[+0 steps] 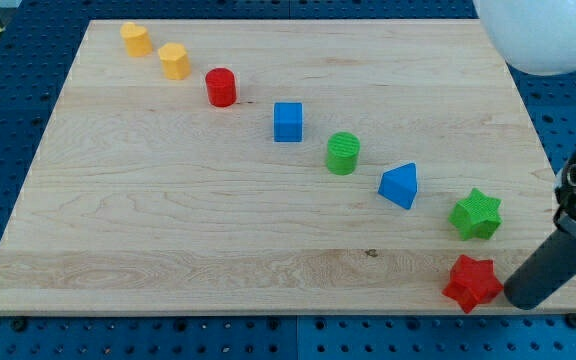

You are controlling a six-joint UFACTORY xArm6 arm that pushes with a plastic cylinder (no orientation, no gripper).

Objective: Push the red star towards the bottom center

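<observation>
The red star lies near the board's bottom right corner. My tip is just to the star's right, very close to it or touching it; the rod rises from there toward the view's right edge. The green star sits just above the red star.
A diagonal row of blocks runs from upper left to lower right: a yellow heart, a yellow block, a red cylinder, a blue cube, a green cylinder, a blue triangular block. The wooden board ends just below the red star. A white round object fills the top right.
</observation>
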